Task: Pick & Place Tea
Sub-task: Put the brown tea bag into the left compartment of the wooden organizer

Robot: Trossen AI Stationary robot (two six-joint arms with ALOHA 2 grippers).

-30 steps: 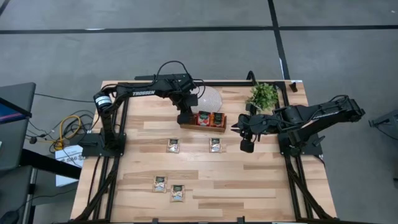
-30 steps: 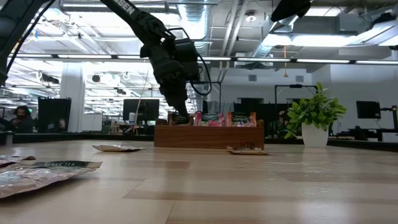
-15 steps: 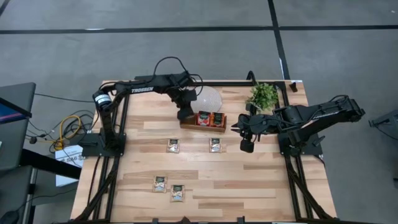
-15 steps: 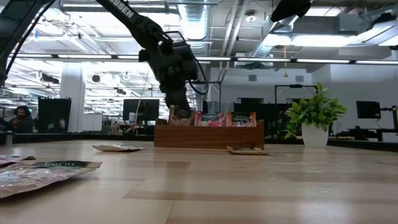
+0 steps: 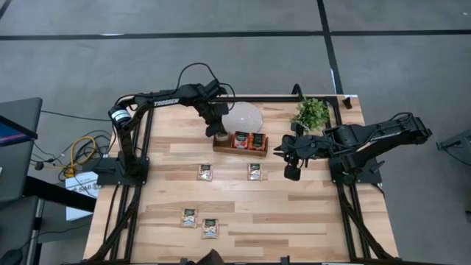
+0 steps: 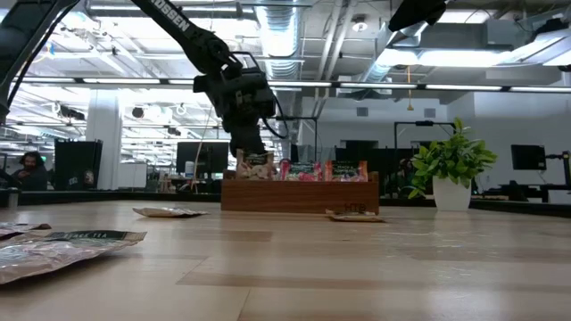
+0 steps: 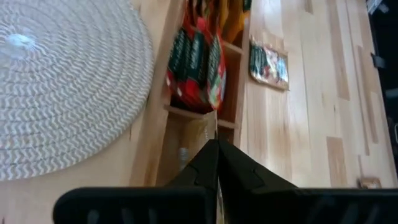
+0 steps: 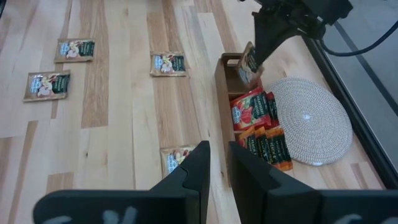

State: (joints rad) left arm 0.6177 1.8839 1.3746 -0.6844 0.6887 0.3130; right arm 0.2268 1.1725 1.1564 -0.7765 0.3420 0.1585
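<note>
A brown wooden tray (image 5: 241,151) stands at the table's far middle, with red tea sachets (image 5: 249,140) upright in its middle compartment and orange ones in its right. My left gripper (image 5: 218,132) hovers over the tray's left end, shut on a pale tea sachet (image 6: 257,166). The same sachet (image 8: 249,63) shows in the right wrist view. Several pale sachets lie flat on the table, among them two (image 5: 204,172) (image 5: 255,171) in front of the tray. My right gripper (image 8: 217,162) waits right of the tray, slightly open with nothing between its fingers. My left gripper pinches the pale sachet's upper edge (image 8: 252,51) between its two fingers, coming from above and slanting down. The sachet hangs upright below the fingers. Its lower edge (image 6: 257,177) is at the rim of the tray's left compartment; whether it touches the wood I cannot tell.
A round woven mat (image 5: 246,116) lies just behind the tray, and a small potted plant (image 5: 312,114) stands at the far right. Two more sachets (image 5: 190,216) (image 5: 211,227) lie near the table's front left.
My left gripper has risen a little and rolled its wrist, staying shut. The pale sachet has turned about with it and now shows its broad face in the low view, over the tray's left end.
</note>
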